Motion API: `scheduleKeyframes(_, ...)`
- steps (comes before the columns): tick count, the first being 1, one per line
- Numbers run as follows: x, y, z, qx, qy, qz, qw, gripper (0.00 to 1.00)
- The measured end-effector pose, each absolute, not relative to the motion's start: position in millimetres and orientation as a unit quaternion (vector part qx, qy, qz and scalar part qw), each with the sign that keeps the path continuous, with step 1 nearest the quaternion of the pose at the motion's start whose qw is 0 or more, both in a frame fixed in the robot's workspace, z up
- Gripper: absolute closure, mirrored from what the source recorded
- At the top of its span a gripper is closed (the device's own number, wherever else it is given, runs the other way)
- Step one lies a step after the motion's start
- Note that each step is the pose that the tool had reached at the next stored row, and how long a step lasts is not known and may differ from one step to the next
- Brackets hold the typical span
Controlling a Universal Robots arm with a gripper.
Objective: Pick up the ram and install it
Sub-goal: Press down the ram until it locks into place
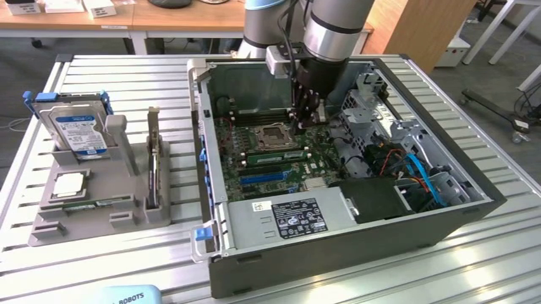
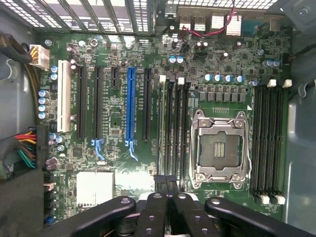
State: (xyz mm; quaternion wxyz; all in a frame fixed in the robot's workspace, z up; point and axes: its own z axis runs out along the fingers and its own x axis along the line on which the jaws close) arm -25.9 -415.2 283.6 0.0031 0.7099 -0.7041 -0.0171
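Pincer [image 1: 306, 120] closed, empty, above the motherboard [image 1: 253, 166]; ram [image 1: 91, 204] lies in tray [image 1: 85, 225], lengthwise across the exterior view.

Computer case [image 1: 338, 253] beside tray [image 1: 93, 223] holding hard drive [image 1: 76, 130].

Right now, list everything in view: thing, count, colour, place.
PC case: 1, grey, open on slatted table
motherboard: 1, green, inside case
CPU socket: 1, silver, empty, on motherboard
power supply: 1, grey, case's near end
tray: 1, grey, exterior view's left of case
hard drive: 1, blue-silver, upright in tray
processor chip: 1, silver, flat in tray
ram: 2, green, one flat in tray, one in motherboard slot
expansion card: 1, dark, upright in tray
arm: 1, grey, above case
hand: 1, black, shut, over motherboard beside socket
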Motion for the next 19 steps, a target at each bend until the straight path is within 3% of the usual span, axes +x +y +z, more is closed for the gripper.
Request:
scheduleKeyframes(11,-25.1,-411.4,283.6,0.710,-0.704,-0.002,0.019,0.90)
scheduleKeyframes(19,-23.9,-411.3,283.6,0.710,-0.704,-0.001,0.019,0.90)
